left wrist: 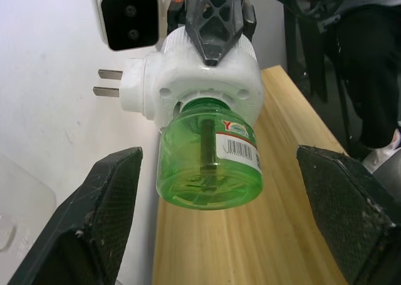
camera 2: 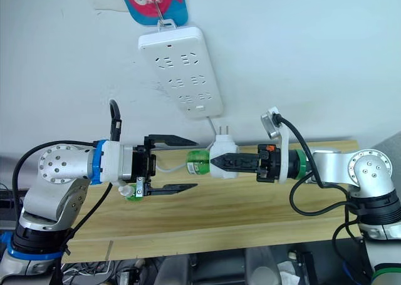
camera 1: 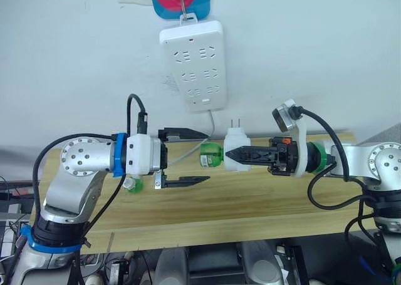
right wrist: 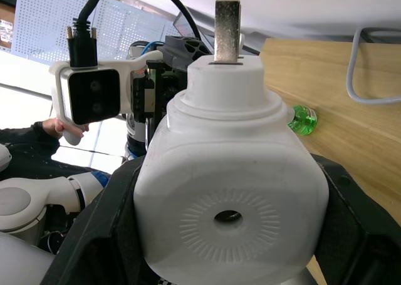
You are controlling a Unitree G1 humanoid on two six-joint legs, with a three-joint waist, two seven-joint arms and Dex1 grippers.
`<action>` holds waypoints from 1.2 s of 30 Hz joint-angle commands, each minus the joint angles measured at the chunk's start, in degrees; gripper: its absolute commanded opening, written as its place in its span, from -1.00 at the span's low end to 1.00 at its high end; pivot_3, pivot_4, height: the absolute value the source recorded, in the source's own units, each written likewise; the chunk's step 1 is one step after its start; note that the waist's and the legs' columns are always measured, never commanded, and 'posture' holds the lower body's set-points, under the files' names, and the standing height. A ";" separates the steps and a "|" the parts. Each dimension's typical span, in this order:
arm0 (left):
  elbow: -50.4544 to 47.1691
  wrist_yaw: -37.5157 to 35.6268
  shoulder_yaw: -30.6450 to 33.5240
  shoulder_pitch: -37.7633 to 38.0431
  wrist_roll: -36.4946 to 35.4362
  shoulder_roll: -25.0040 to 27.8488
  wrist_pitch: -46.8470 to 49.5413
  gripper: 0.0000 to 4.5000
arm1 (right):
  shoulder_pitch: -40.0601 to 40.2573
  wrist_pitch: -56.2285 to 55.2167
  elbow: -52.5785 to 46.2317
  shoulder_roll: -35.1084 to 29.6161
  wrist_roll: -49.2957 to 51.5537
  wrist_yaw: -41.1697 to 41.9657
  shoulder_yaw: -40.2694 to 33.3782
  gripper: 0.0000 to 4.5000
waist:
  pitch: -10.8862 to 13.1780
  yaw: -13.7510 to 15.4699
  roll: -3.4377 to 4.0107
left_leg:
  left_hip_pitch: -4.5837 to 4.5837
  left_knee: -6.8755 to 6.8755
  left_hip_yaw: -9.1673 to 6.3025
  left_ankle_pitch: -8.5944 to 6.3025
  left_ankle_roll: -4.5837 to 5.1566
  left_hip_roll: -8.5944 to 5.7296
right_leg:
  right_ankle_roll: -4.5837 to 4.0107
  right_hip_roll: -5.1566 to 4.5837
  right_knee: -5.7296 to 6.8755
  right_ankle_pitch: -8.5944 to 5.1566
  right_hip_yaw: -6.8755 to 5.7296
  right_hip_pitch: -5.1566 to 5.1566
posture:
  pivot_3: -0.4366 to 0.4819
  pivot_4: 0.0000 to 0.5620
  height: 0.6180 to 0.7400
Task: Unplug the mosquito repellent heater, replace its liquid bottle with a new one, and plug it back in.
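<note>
My right gripper (camera 1: pixel 237 155) is shut on the white mosquito repellent heater (camera 1: pixel 237 146) and holds it in the air above the wooden table (camera 1: pixel 250 203), prongs up. Its liquid bottle (left wrist: pixel 209 161), green with a dark wick inside, is still screwed into the heater and points toward my left gripper (camera 1: pixel 207 157). That gripper is open, one finger above the bottle and one below, not touching it. The new one (camera 1: pixel 131 185), green with a white cap, stands on the table below my left wrist.
A white power strip (camera 1: pixel 193 66) hangs on the wall above the heater, its cord (camera 1: pixel 214 123) running down onto the table. The table's front edge (camera 1: pixel 219 235) is near me. A person (left wrist: pixel 369 78) is beyond the table's right end.
</note>
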 commanded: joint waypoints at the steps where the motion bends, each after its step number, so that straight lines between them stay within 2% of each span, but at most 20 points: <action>1: -0.23 0.30 -0.61 -0.30 1.70 -0.45 -3.54 0.83 | -0.26 -0.03 -1.37 0.44 1.39 0.07 -2.12 0.33 | 0.00 -0.08 0.00 | 0.00 0.00 0.00 0.00 0.00 0.00 | 0.00 0.00 0.00 0.00 0.00 0.00 | -0.48 0.20 1.00; 11: 4.65 1.42 -1.92 -2.91 6.81 -3.01 -14.21 0.83 | -0.37 0.50 -0.82 0.86 1.39 0.10 -2.39 0.33 | 0.00 -0.13 0.00 | 0.00 0.00 -0.01 0.00 0.00 -0.01 | 0.00 0.00 0.04 0.00 -0.01 0.00 | -0.47 0.22 1.00; 19: 5.42 0.42 -2.84 -3.16 5.70 -2.87 -14.85 0.83 | -0.35 0.53 -0.85 1.10 1.39 0.04 -2.49 0.33 | 0.00 -0.24 0.00 | 0.00 0.00 -0.01 0.00 0.01 -0.01 | 0.00 0.00 0.24 0.00 0.00 0.00 | -0.49 0.24 1.00; 22: 5.50 -0.11 -2.85 -3.13 4.72 -2.65 -14.06 0.58 | -0.22 0.52 -0.98 1.11 1.39 0.02 -2.50 0.33 | 0.00 -0.23 0.00 | -0.01 0.01 -0.01 0.00 0.01 -0.01 | 0.00 0.00 0.25 0.00 -0.01 0.00 | -0.48 0.24 1.00; 26: 5.88 -0.89 -2.72 -2.76 4.00 -2.11 -13.84 0.03 | -0.19 0.55 -0.97 1.19 1.39 -0.02 -2.49 0.33 | 0.00 -0.24 0.00 | 0.00 0.01 -0.02 0.00 0.01 -0.01 | 0.00 0.00 0.24 0.00 -0.01 0.00 | -0.48 0.25 1.00; 32: 5.78 -0.72 -2.61 -2.73 3.25 -1.93 -13.00 0.00 | -0.45 0.86 -0.87 1.13 1.39 -0.04 -2.37 0.33 | 0.00 -0.23 0.00 | 0.00 0.00 -0.02 0.00 0.01 -0.01 | 0.00 0.00 0.23 0.00 -0.01 0.00 | -0.48 0.25 1.00; 36: 2.54 -1.16 -2.75 -1.96 -2.05 -0.49 -4.77 0.00 | -0.99 1.10 -1.22 0.68 1.39 -0.21 -1.64 0.33 | 0.00 -0.28 0.00 | 0.00 0.00 -0.03 0.00 0.01 -0.01 | 0.00 0.00 0.24 0.00 0.00 0.00 | -0.47 0.25 1.00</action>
